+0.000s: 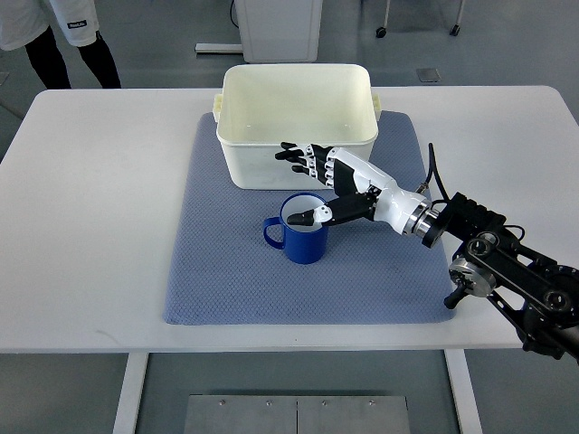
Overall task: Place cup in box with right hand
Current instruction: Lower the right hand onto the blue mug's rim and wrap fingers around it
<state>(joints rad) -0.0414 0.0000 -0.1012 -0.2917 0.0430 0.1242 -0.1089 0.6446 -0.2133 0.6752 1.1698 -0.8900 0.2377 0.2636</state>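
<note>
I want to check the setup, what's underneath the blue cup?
The blue cup stands on a blue mat spread over the white table. The right hand reaches over its rim; the mat directly beneath it is hidden.

Right hand [330, 181]: white shell, black jointed fingers, silver wrist ring; black forearm, thin black cable.

The right hand [330, 185] is covering part of the blue cup's [303, 237] rim and a stretch of the white box's [296, 122] front wall, so whether its fingers are touching either is staying unclear. Its arm is running off the picture's right edge. A person [59, 41] beyond the counter's [90, 217] far left corner is being cropped above the legs.
</note>
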